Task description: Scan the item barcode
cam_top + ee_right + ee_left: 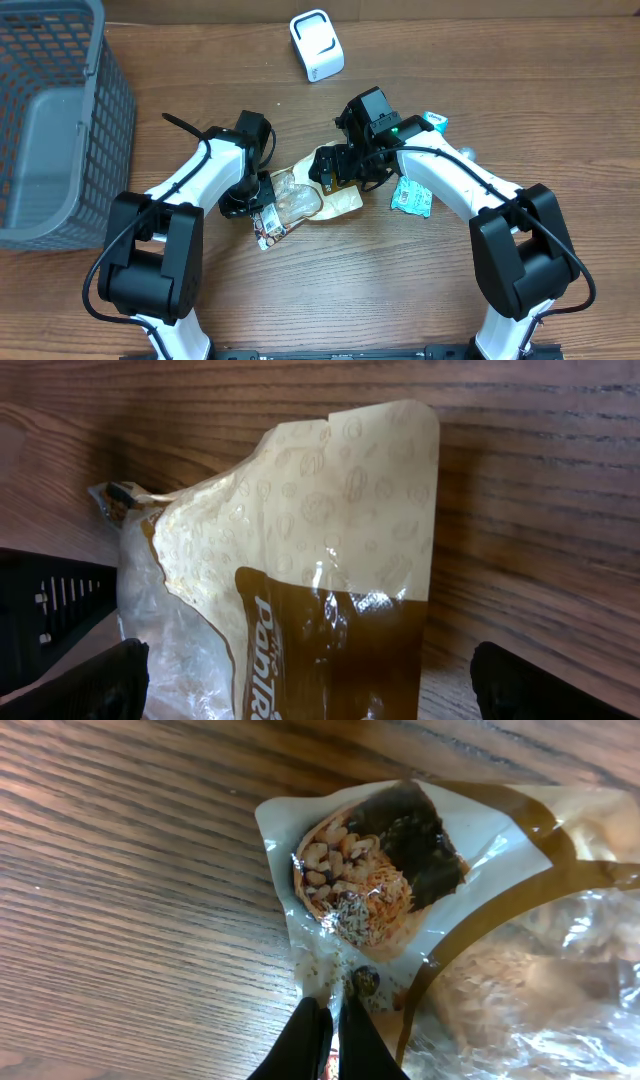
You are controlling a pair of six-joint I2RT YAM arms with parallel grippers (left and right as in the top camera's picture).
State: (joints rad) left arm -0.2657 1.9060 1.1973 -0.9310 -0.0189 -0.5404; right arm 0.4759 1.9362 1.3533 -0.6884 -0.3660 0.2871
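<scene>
Where the snack bag lies: the snack bag (312,200) is on the counter (330,290) about midway between its left and right edges, lying between the two arms.
Left pincer: the left pincer (328,1025) has its fingers pressed together on the bag's sealed edge. It looks like an anchoring pinch, so the film can be lifted or turned without sliding away.
Right pincer: the right pincer (335,172) stands over the opposite end of the bag with its fingers (100,680) spread wide, one on each side of the film and gripping nothing. I'd guess it is lined up to take a second hold.
Why two arms: a limp pouch sags and creases, so holding both ends would probably flatten it for reading. I can't make out a barcode in any view.
Bag contents: through the clear window I see pale, crumbly pieces. The printed panel pictures peanuts and shreds in a bowl.
Mesh basket: the grey mesh basket (100,110) sits at the far left corner, and nothing shows in the part I can see.
White boxy device: the white boxy device (317,45) is by the far edge near the middle. It is likely the scanner, and it is well apart from the bag.
Teal packets: the teal packets (410,196) lie loose beside the right arm.
</scene>
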